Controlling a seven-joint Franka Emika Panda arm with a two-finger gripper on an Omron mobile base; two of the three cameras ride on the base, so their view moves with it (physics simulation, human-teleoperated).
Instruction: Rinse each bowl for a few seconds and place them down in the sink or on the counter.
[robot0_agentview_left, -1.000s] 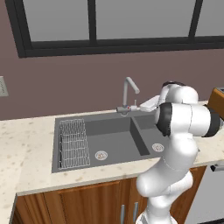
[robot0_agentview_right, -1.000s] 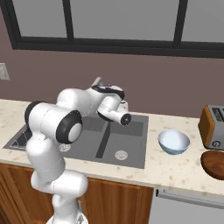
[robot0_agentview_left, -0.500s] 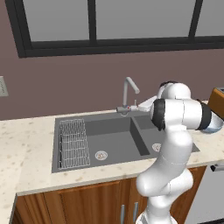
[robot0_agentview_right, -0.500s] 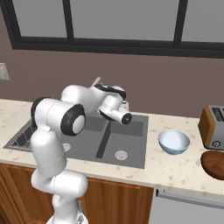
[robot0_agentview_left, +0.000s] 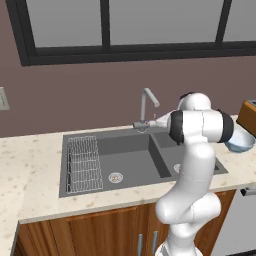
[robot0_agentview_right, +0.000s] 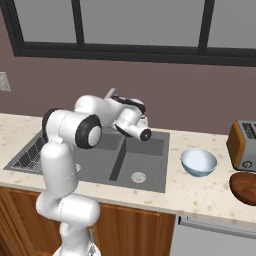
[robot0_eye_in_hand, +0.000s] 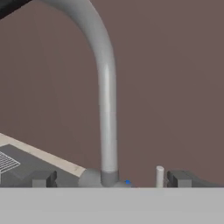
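Beige speckled worktop (robot0_agentview_right: 210, 197) nearest, over brown cabinet fronts, carrying one pale blue-grey bowl (robot0_agentview_right: 198, 162) just right of the sink (robot0_agentview_right: 145, 167), upright, clear of the basin edge and near a toaster (robot0_agentview_right: 244, 145) and a dark wooden bowl (robot0_agentview_right: 245, 186) further right. Same blue-grey bowl seen in the left base view at the right edge, partly behind the arm (robot0_agentview_left: 239, 142). Second bowl, brown and wooden, at the right edge by the toaster. Dark grey double basin next, with wire rack (robot0_agentview_left: 82, 162) in the left part and silver drains in both. Above the divider, hand (robot0_agentview_right: 144, 133) empty, jaws spread fully apart, holding nothing, aimed toward the back of the sink. Beyond, curved silver tap (robot0_eye_in_hand: 103, 96) rising close ahead in the hand view, with a small white lever (robot0_eye_in_hand: 159, 176) at its base; no water visible. Brown wall and dark-framed window furthest. Judging by the look: bowl probably light and rigid, glossy inside likely slippery, more so once wet, and breakable if dropped into the basin. Best hold likely across the rim, one finger inside and one outside the wall, pinching firmly, since the full width looks too broad for the jaws.
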